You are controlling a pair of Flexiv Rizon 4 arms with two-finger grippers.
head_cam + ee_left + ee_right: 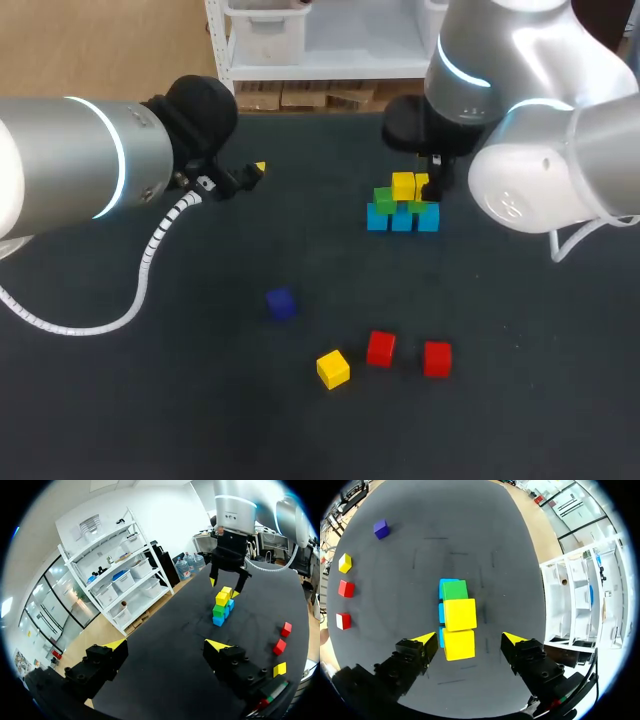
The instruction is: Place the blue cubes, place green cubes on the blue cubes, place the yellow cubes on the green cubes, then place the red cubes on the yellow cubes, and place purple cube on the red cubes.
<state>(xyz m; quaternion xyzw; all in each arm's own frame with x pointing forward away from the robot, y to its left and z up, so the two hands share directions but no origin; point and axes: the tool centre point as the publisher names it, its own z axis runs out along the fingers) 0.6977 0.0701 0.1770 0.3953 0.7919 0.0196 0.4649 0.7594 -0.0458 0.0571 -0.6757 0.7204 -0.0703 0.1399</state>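
Three blue cubes [402,221] form a row at the back right of the table, with green cubes [384,198] on them and two yellow cubes [403,185] on top. In the right wrist view the two yellow cubes [460,614] lie side by side over a green cube [455,590]. My right gripper [470,639] hovers open just above the nearer yellow cube [458,645], its fingers astride it without touching. A purple cube [281,304], a yellow cube [333,368] and two red cubes [380,348] [437,358] lie loose in front. My left gripper [166,645] is open and empty at the back left.
The dark table [150,400] has free room on its left and along its front. In the left wrist view the stack [221,607] stands far ahead under my right gripper [224,587], with the loose red cubes [286,629] off to one side.
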